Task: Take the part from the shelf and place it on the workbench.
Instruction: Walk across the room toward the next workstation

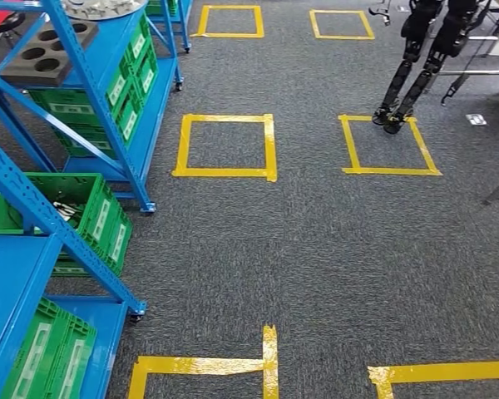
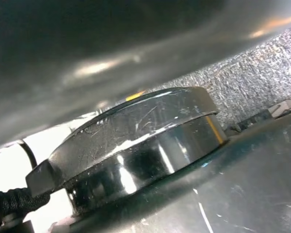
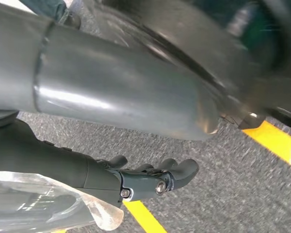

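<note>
Setting: I look down on a dark grey speckled carpet (image 1: 309, 249) marked with squares of yellow floor tape (image 1: 269, 145).
Racks: two blue steel shelf racks stand along my left side, the farther rack (image 1: 162, 91) and the nearer rack (image 1: 8, 274) apart from one another.
Task part: a pale grey round metal part (image 1: 102, 8) lies on the top level of the farther rack, cut off by the upper edge of the head view; it rests on the shelf, well apart from the arms.
Beside the part: a dark grey foam tray with round holes (image 1: 46, 50) sits on the same rack, just below it.
Crates: green plastic crates with white labels (image 1: 130, 75) fill the farther rack's lower levels; another green plastic crate (image 1: 100, 216) stands on the nearer rack.
Right hand: the right hand (image 3: 151, 177) hangs above the carpet near a yellow tape strip (image 3: 279, 141); its dark fingers (image 3: 180, 170) lie stretched out and released, grasping nothing.
Left hand: I cannot tell the state of its fingers; the left wrist view shows none of them.
Background: the black legs of a second humanoid robot (image 1: 417, 58) stand at the edge of a far tape square.
</note>
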Robot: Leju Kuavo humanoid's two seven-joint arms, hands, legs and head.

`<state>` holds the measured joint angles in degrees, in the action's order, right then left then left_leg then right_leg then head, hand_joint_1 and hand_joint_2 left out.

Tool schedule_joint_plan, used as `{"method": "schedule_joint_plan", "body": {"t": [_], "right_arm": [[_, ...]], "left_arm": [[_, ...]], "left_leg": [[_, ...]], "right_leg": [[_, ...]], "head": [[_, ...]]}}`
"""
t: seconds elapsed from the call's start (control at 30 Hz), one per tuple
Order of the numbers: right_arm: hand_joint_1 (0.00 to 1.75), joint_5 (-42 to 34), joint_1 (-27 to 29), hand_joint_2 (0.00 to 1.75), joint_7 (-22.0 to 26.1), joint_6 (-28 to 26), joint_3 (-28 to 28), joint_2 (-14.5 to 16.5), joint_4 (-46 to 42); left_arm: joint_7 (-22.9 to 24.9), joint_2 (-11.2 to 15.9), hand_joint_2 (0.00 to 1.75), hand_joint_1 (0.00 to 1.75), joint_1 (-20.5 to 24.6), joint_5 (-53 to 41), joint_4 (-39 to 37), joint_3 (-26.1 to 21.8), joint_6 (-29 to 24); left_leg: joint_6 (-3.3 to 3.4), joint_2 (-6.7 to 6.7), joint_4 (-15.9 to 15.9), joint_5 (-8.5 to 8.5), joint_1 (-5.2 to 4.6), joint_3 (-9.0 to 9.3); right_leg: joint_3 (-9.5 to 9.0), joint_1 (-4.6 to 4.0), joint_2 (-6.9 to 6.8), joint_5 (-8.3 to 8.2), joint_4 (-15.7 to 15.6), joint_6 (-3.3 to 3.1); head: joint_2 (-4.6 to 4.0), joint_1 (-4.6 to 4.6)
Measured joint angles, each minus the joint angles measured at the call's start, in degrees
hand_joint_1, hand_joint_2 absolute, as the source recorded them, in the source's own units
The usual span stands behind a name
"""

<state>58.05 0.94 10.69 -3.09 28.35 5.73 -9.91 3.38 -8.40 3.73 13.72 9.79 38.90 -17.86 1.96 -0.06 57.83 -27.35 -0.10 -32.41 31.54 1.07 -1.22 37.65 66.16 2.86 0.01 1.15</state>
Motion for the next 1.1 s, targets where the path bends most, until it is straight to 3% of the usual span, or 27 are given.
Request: {"method": "schedule_joint_plan", "body": {"t": [0.03,0.07,0.1,0.17,0.23,0.3,0.37,0.43,0.5,0.57,0.6,0.63,0.67,0.73,0.8,0.87,0.9,0.97,1.0,1.03,1.07,1.1], "right_arm": [[0.0,-0.1,0.1,0.0,-0.15,-0.08,-0.02,0.0,0.01],[0.0,-0.2,0.19,0.0,-0.29,-0.16,-0.02,0.0,0.02],[0.0,-0.29,0.25,0.0,-0.39,-0.22,-0.02,0.0,0.03],[0.0,-0.36,0.33,0.0,-0.48,-0.34,-0.02,-0.01,0.03],[0.0,-0.38,0.4,0.0,-0.52,-0.42,-0.02,-0.04,0.09],[0.0,-0.4,0.47,0.0,-0.67,-0.5,-0.02,-0.07,0.17],[0.0,-0.46,0.47,0.0,-0.87,-0.64,-0.02,-0.07,0.2],[0.0,-0.72,0.53,0.0,-1.07,-1.11,0.0,-0.11,0.2],[0.0,-1.2,0.66,0.0,-1.33,-2.1,0.07,-0.15,0.19],[0.0,-1.51,0.71,0.0,-1.6,-3.28,0.19,-0.16,0.19],[0.0,-1.54,0.64,0.0,-1.75,-3.87,0.26,-0.17,0.19],[0.0,-1.52,0.52,0.0,-1.88,-4.47,0.34,-0.17,0.19],[0.0,-1.49,0.38,0.0,-1.98,-5.14,0.4,-0.17,0.18],[0.0,-1.44,0.23,0.0,-1.95,-6.69,0.49,-0.11,0.17],[0.0,-1.48,0.1,0.0,-1.71,-7.91,0.57,0.01,0.16],[0.0,-1.74,-0.32,0.0,-1.51,-8.79,0.78,0.35,0.13],[0.0,-1.97,-0.57,0.0,-1.43,-9.23,0.91,0.66,0.08],[0.0,-2.64,-0.87,0.0,-1.17,-9.91,1.3,1.34,-0.01],[0.0,-3.02,-0.88,0.0,-0.88,-10.02,1.53,1.58,-0.02],[0.0,-3.38,-0.79,0.0,-0.58,-10.03,1.81,1.77,-0.02],[0.0,-3.71,-0.64,0.0,-0.25,-10.02,2.12,1.87,-0.01],[0.0,-4.0,-0.49,0.0,0.05,-9.99,2.42,1.92,-0.01]], "left_arm": [[-0.07,-0.02,0.0,0.0,0.03,0.02,0.0,0.0,0.0],[-0.16,-0.03,0.0,0.0,0.01,0.06,0.0,0.0,0.0],[-0.23,-0.03,0.0,0.0,-0.05,0.1,0.0,-0.01,0.0],[-0.29,-0.05,0.0,0.0,-0.13,0.17,0.0,-0.02,0.0],[-0.3,-0.09,0.0,0.0,-0.09,0.18,0.0,-0.02,0.0],[-0.35,-0.11,0.0,0.0,-0.08,0.22,0.0,-0.02,-0.03],[-0.46,-0.09,0.0,0.0,-0.24,0.42,0.0,-0.02,-0.14],[-0.79,-0.04,0.0,0.0,-0.39,0.65,0.0,-0.02,-0.37],[-1.42,0.04,0.0,0.0,-0.4,0.76,0.0,-0.04,-0.69],[-2.01,0.14,0.0,0.0,-0.55,0.97,0.0,-0.06,-1.27],[-2.3,0.22,0.0,0.0,-0.74,1.24,0.0,-0.08,-1.64],[-2.71,0.35,0.0,0.0,-1.0,1.62,0.0,-0.14,-1.98],[-3.27,0.51,0.0,0.0,-1.28,2.1,0.0,-0.24,-2.25],[-4.73,0.79,0.0,0.0,-1.68,3.08,0.0,-0.61,-2.6],[-6.14,0.91,0.0,0.0,-1.82,3.61,0.0,-1.11,-3.36],[-7.5,0.97,0.0,0.0,-2.14,3.87,-0.01,-1.51,-4.91],[-8.33,1.02,0.0,0.0,-2.38,4.21,-0.02,-1.71,-5.74],[-10.09,1.07,0.0,0.0,-2.68,5.11,-0.02,-2.37,-6.92],[-10.88,1.05,0.0,0.0,-2.74,5.5,-0.02,-2.74,-7.23],[-11.49,1.01,0.0,0.0,-2.76,5.83,-0.02,-3.06,-7.4],[-11.99,0.95,0.0,0.0,-2.78,6.14,-0.02,-3.36,-7.49],[-12.34,0.9,0.0,0.0,-2.86,6.5,-0.03,-3.63,-7.52]], "left_leg": [[0.13,-0.7,0.01,-0.03,-0.06,0.0],[0.18,-1.45,0.02,-0.06,-0.13,0.03],[0.2,-2.26,0.04,-0.08,-0.18,0.1],[0.12,-3.97,0.08,-0.13,-0.18,0.28],[-0.25,-5.54,0.32,-0.21,-0.15,0.15],[-0.99,-6.9,0.48,-0.08,0.08,-0.38],[-1.8,-7.86,0.42,0.12,0.4,-0.79],[-2.39,-5.55,1.9,-0.98,0.29,-1.5],[-2.78,-1.99,7.6,-4.22,0.17,-4.03],[-3.09,-0.91,14.33,-6.89,0.32,-7.12],[-3.18,-0.76,15.55,-6.81,0.38,-7.64],[-3.21,-0.6,14.6,-5.69,0.43,-7.1],[-3.13,-0.16,11.63,-3.78,0.44,-5.52],[-2.65,2.31,4.21,-0.74,0.06,-1.66],[-1.97,4.04,0.7,-0.15,-0.46,0.11],[-1.35,3.18,0.46,-0.29,-0.61,0.11],[-1.07,2.62,0.26,-0.22,-0.5,0.19],[-0.47,1.49,-0.12,0.02,-0.15,0.38],[-0.28,0.89,-0.16,0.05,-0.05,0.38],[-0.13,0.19,-0.15,0.05,-0.03,0.34],[-0.06,-0.59,-0.14,0.04,-0.04,0.35],[-0.04,-1.44,-0.12,0.02,-0.06,0.4]], "right_leg": [[2.27,0.0,0.66,1.39,4.09,-0.01],[3.97,-0.01,0.95,1.77,6.75,-0.05],[4.75,-0.01,1.11,0.94,7.29,-0.14],[3.2,0.02,2.14,-3.63,1.84,-0.42],[0.4,0.25,5.58,-7.05,-5.42,-0.71],[-0.98,0.26,7.65,-7.33,-8.29,-0.87],[-1.48,0.14,6.41,-7.32,-8.79,-1.27],[-1.94,0.21,4.7,-7.56,-9.38,-1.94],[-2.35,0.1,2.68,-7.51,-9.71,-2.45],[-2.64,-0.07,0.51,-7.2,-9.69,-2.67],[-2.81,-0.11,-0.49,-7.02,-9.68,-2.69],[-3.02,-0.12,-1.35,-6.84,-9.68,-2.65],[-3.31,-0.13,-2.11,-6.62,-9.67,-2.54],[-3.81,-0.27,-3.47,-6.04,-9.6,-2.04],[-3.98,-0.5,-4.77,-5.52,-9.57,-1.44],[-4.64,-0.53,-5.83,-5.25,-9.73,-0.97],[-4.85,-0.46,-5.2,-4.88,-9.56,-0.73],[-3.49,-0.3,-2.14,-2.7,-6.29,-0.34],[-1.72,-0.24,-0.39,-0.98,-2.82,-0.25],[0.43,-0.23,0.53,0.68,1.35,-0.2],[2.49,-0.22,0.87,1.64,4.98,-0.18],[3.96,-0.22,1.01,1.53,6.99,-0.19]], "head": [[-0.01,0.07],[-0.01,0.07],[-0.01,0.07],[-0.01,0.08],[-0.01,0.09],[0.01,0.09],[0.02,0.1],[0.0,-0.14],[-0.01,-0.54],[-0.01,-0.7],[-0.01,-0.7],[-0.01,-0.71],[-0.01,-0.72],[-0.01,-0.78],[0.0,-0.75],[0.01,-0.71],[0.0,-0.66],[0.0,-0.48],[-0.01,-0.34],[-0.01,-0.26],[-0.01,-0.2],[-0.01,-0.17]]}}
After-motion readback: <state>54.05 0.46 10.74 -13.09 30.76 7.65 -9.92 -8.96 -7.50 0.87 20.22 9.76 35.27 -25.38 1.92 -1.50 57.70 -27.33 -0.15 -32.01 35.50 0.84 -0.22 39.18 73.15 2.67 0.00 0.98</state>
